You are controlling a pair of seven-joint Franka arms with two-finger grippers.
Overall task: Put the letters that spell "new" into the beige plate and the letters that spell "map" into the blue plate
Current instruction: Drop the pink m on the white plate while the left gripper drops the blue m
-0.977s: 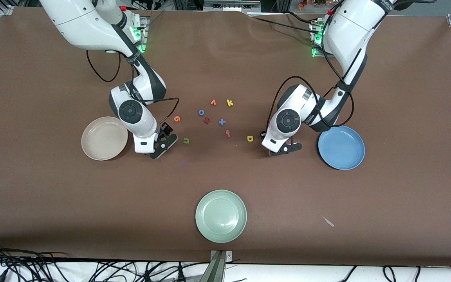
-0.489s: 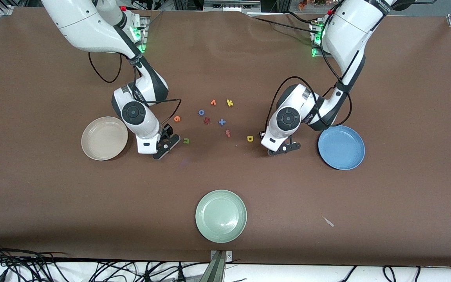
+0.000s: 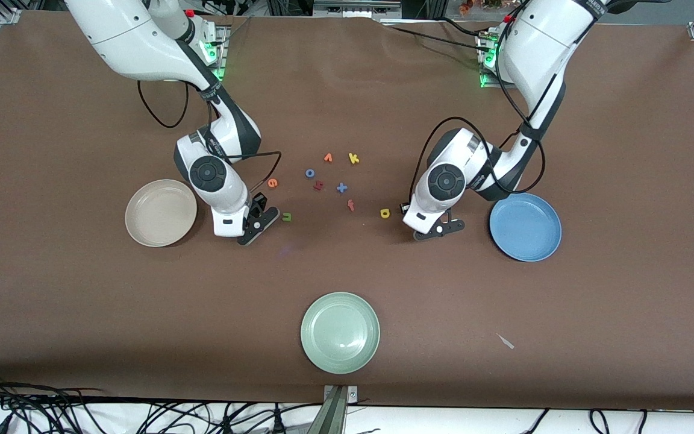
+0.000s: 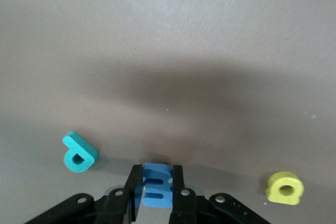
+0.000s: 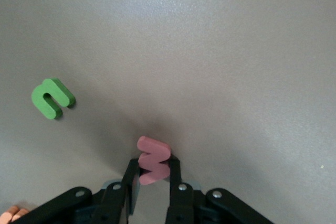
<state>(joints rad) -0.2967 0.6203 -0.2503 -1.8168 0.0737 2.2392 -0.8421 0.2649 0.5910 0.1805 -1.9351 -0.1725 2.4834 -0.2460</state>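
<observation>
My left gripper (image 4: 156, 177) is shut on the blue "m" (image 4: 157, 190), low over the table beside the blue plate (image 3: 525, 226). The teal "p" (image 4: 79, 153) and the yellow "a" (image 4: 285, 187) lie on either side of it. The front view hides the "m" and the "p" under my left gripper (image 3: 439, 228). My right gripper (image 5: 153, 169) is shut on the pinkish "w" (image 5: 154, 161), between the beige plate (image 3: 161, 213) and the green "n" (image 3: 286, 216). The orange "e" (image 3: 272, 182) lies farther from the front camera than the "n".
Other letters sit mid-table: blue "o" (image 3: 309, 173), yellow "k" (image 3: 353, 158), an orange letter (image 3: 328, 158), a dark red one (image 3: 318, 185), blue "x" (image 3: 341, 188), red "f" (image 3: 350, 205). A pale green plate (image 3: 340, 333) stands near the front edge.
Both grippers have shut, the left on the blue "m", the right on the pinkish "w". The right gripper has shifted slightly toward the green "n".
</observation>
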